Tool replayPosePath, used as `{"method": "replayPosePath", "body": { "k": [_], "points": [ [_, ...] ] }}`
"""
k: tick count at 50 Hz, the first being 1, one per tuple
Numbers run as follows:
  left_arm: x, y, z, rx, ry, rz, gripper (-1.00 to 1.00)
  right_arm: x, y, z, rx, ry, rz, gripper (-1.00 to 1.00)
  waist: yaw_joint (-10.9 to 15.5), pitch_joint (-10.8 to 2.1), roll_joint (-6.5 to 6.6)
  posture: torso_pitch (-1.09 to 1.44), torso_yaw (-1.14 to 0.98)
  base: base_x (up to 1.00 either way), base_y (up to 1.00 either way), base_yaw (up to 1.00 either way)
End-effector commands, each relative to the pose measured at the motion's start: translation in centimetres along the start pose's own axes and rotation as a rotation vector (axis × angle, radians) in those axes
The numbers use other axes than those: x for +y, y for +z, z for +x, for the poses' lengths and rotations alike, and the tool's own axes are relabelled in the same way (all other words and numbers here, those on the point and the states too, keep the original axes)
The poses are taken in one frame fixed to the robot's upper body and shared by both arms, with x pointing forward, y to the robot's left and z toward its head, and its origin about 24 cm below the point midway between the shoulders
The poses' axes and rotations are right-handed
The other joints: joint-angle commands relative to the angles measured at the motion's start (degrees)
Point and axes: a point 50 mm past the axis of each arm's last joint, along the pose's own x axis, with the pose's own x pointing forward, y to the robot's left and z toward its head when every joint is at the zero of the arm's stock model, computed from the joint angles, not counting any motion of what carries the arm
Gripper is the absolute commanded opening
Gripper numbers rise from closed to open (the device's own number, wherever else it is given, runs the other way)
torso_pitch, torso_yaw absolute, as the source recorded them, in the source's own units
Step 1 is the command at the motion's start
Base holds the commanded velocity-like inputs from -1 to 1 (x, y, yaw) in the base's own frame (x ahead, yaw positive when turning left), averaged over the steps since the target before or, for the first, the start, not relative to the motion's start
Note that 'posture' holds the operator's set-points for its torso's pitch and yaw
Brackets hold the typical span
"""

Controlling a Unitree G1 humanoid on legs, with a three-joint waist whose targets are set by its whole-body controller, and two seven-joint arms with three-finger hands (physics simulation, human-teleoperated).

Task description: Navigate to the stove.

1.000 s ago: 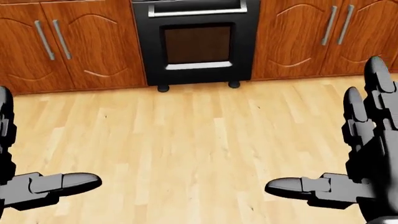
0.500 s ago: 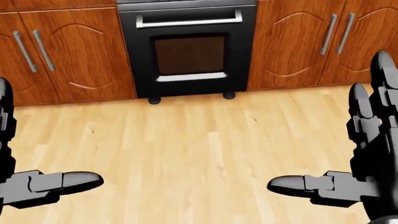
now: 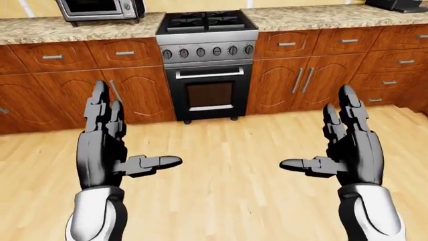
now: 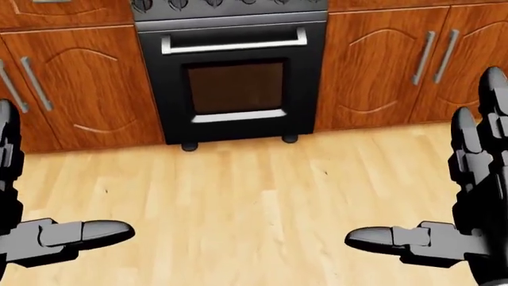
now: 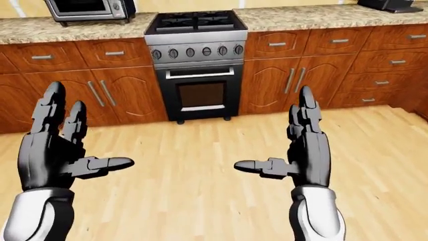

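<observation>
So the stove (image 3: 207, 60) sits at about 12 o'clock in the left-eye view, a black and steel range set into a run of wooden cabinets (image 3: 294, 83), with its burner grates on top, a row of round knobs (image 3: 207, 51) under them, and the oven door (image 3: 209, 93) with a long silver handle and dark window below that. The granite tabletop (image 3: 314, 16) runs off either side of it, and there's a microwave (image 3: 100, 8) sitting on it up at roughly 10 o'clock, plus some dark appliance at the 1 o'clock corner that's cut off, can't say what it is. Light wood floor (image 3: 227, 165) stretches between the robot and the stove, so it's near but not right up against it. In the head view the oven door fills the top middle and its two little feet touch the floor. Both hands are held up empty, palms facing each other: left hand (image 3: 104, 145) at 8 o'clock, right hand (image 3: 351, 145) at 4 o'clock, each with fingers spread straight up and the thumb poking inward, not gripping anything.
</observation>
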Motion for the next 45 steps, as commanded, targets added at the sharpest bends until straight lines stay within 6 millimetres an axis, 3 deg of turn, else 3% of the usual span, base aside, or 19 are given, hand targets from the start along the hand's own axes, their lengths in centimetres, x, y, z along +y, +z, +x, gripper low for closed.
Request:
{"method": "replayPosePath", "body": {
  "k": [1,3,4,5,6,13,15,17,18,19,23,28,30,31,32,33,40,43,45],
  "points": [
    [0.13,0.87,-0.01,-0.054,0.007,0.007,1.0,0.31,1.04,-0.02,-0.061,0.017,0.005,1.0,0.15,-0.63,0.38,0.0,0.0,0.29,0.09,0.0],
    [0.1,0.86,0.0,-0.054,0.006,0.008,1.0,0.29,1.06,-0.02,-0.061,0.017,0.006,1.0,0.34,-2.13,4.18,0.0,0.0,0.29,0.08,0.0],
    [0.09,0.89,-0.01,-0.054,0.006,0.008,1.0,0.29,1.06,0.01,-0.061,0.017,0.005,1.0,1.06,-1.09,1.46,0.0,0.0,0.3,0.08,0.0],
    [0.08,0.91,-0.01,-0.054,0.006,0.007,1.0,0.3,1.03,0.03,-0.061,0.018,0.004,1.0,0.71,-0.52,2.72,0.0,0.0,0.29,0.08,0.0],
    [0.06,0.95,-0.01,-0.054,0.005,0.007,1.0,0.31,1.05,0.03,-0.061,0.018,0.004,1.0,1.37,-0.55,2.47,0.0,0.0,0.29,0.08,0.0],
    [0.1,0.9,0.05,-0.054,0.007,0.007,1.0,0.31,1.03,0.08,-0.061,0.017,0.003,1.0,2.34,-0.54,-1.14,0.0,0.0,0.3,0.08,0.0],
    [0.13,0.87,0.06,-0.053,0.007,0.007,1.0,0.3,0.98,0.07,-0.06,0.018,0.002,1.0,2.56,-0.83,-3.0,0.0,0.0,0.3,0.08,0.0],
    [0.13,0.94,0.03,-0.054,0.008,0.007,1.0,0.32,1.03,0.04,-0.06,0.018,0.002,1.0,2.29,-2.07,-6.5,0.0,0.0,0.29,0.08,0.0],
    [0.16,0.91,0.04,-0.054,0.009,0.006,1.0,0.32,1.01,0.02,-0.06,0.018,0.002,1.0,1.59,-0.94,-3.68,0.0,0.0,0.3,0.08,0.0],
    [0.16,0.89,0.03,-0.053,0.009,0.007,1.0,0.34,0.92,0.05,-0.059,0.019,0.001,1.0,1.97,-0.5,-5.08,0.0,0.0,0.3,0.08,0.0],
    [0.17,0.86,0.0,-0.054,0.009,0.006,1.0,0.32,0.93,0.01,-0.059,0.018,0.001,1.0,0.93,-0.8,-4.08,0.0,0.0,0.29,0.08,0.0],
    [0.19,0.87,0.05,-0.053,0.01,0.006,1.0,0.43,0.77,0.09,-0.061,0.019,-0.016,1.0,0.18,-0.35,-0.46,0.0,0.0,0.29,0.08,0.0],
    [0.21,0.91,0.06,-0.053,0.011,0.005,1.0,0.41,0.83,0.06,-0.06,0.019,-0.014,1.0,0.04,-1.51,2.71,0.0,0.0,0.3,0.08,0.0],
    [0.18,0.9,0.07,-0.054,0.01,0.005,1.0,0.4,0.73,0.12,-0.059,0.019,-0.015,1.0,0.16,-2.34,3.17,0.0,0.0,0.29,0.08,0.0],
    [0.2,0.88,0.09,-0.054,0.01,0.006,1.0,0.4,0.68,0.15,-0.059,0.019,-0.015,1.0,0.92,-0.93,2.23,0.0,0.0,0.29,0.09,0.0],
    [0.21,0.89,0.1,-0.054,0.01,0.006,1.0,0.41,0.74,0.13,-0.06,0.019,-0.015,1.0,0.8,-0.33,2.69,0.0,0.0,0.29,0.09,0.0],
    [0.14,0.84,0.06,-0.053,0.007,0.006,1.0,0.39,0.72,0.12,-0.057,0.021,-0.015,1.0,2.14,-0.56,-0.57,0.0,0.0,0.29,0.08,0.0],
    [0.09,0.85,0.04,-0.053,0.006,0.007,1.0,0.4,0.76,0.11,-0.057,0.022,-0.015,1.0,2.51,-0.84,-3.11,0.0,0.0,0.29,0.08,0.0],
    [0.11,0.87,0.07,-0.054,0.006,0.006,1.0,0.41,0.87,0.09,-0.058,0.022,-0.014,1.0,2.6,-1.99,-4.97,0.0,0.0,0.29,0.08,0.0]
  ]
}}
